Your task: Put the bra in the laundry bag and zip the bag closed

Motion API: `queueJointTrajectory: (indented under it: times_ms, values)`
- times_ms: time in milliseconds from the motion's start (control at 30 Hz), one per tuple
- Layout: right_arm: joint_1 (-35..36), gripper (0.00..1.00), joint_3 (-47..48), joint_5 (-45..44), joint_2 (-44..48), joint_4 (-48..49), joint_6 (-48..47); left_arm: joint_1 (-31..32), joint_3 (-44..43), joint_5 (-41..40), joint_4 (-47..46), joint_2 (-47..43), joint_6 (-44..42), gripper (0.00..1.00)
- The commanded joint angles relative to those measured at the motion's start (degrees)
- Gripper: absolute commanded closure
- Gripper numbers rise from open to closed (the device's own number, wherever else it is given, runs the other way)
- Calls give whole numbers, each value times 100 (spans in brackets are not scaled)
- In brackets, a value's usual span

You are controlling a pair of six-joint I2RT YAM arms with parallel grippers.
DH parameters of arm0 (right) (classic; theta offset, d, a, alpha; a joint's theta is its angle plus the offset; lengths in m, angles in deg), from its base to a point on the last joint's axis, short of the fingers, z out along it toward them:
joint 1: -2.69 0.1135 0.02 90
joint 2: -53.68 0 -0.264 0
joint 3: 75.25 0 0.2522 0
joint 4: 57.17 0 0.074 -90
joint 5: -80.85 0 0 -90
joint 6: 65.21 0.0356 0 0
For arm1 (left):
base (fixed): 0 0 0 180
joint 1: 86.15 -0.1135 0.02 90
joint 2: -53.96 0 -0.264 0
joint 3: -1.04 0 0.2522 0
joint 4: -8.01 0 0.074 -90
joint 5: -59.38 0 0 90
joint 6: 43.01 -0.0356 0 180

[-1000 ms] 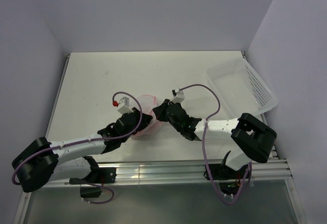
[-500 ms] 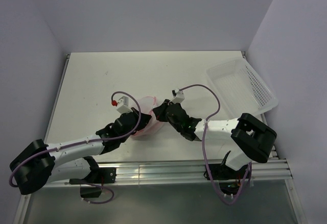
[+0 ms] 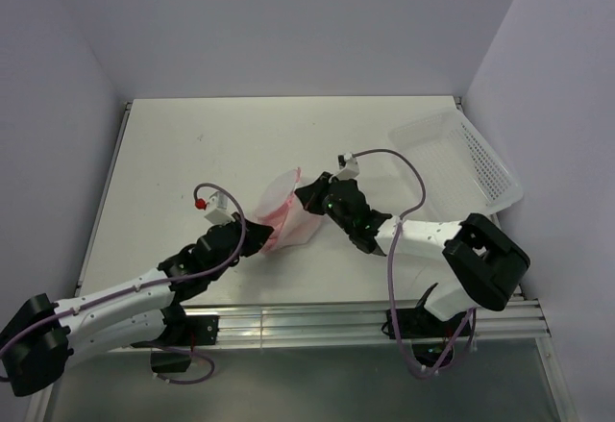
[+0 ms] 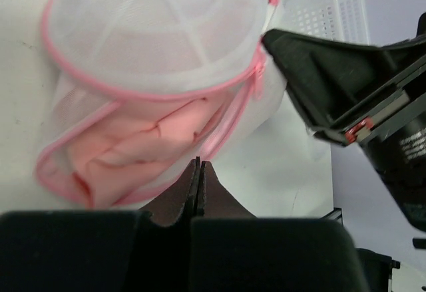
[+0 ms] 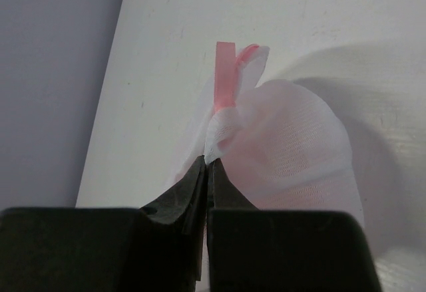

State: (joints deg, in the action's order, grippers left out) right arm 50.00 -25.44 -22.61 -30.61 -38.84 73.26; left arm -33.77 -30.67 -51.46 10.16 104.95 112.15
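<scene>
The laundry bag (image 3: 282, 212), a white mesh pouch with a pink zipper rim, lies on its side between my two grippers. The light-pink bra (image 4: 143, 142) shows inside it through the partly open zipper gap. My left gripper (image 3: 252, 239) is shut with its tips at the pink zipper rim (image 4: 229, 116) on the bag's near-left side; what it pinches is too thin to make out. My right gripper (image 3: 309, 196) is shut on a fold of the bag's white mesh (image 5: 219, 136) at its right edge, holding it up. A pink tab (image 5: 225, 72) sticks up above that fold.
A rigid white perforated basket (image 3: 459, 164) stands at the back right of the table and also shows in the left wrist view (image 4: 333, 6). The right arm's black wrist (image 4: 359, 86) is close to the bag's right side. The table's near rail (image 3: 317, 321) runs below both arms.
My left gripper has drawn back toward the near left along the bag's rim. My right gripper has shifted slightly right and back, and the bag now stands tilted and stretched between them.
</scene>
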Motion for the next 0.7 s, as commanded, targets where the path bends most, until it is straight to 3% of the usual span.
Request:
queueJointTrajectory:
  times_ms: [0, 200, 367, 467, 667]
  values:
    - [-317, 100, 253, 378, 369, 411, 66, 27, 64, -69, 422, -343, -118, 100]
    - [-556, 100, 218, 580, 572, 341, 5, 27, 65, -78, 529, -607, -285, 100]
    - [-433, 100, -10, 510, 423, 534, 128, 44, -417, 387, -340, -133, -338, 99]
    - [-363, 100, -72, 476, 396, 587, 154, 53, -717, 598, -691, 332, -268, 84]
    - [-275, 100, -90, 422, 361, 605, 128, 62, -911, 801, -1509, 1212, 31, 70]
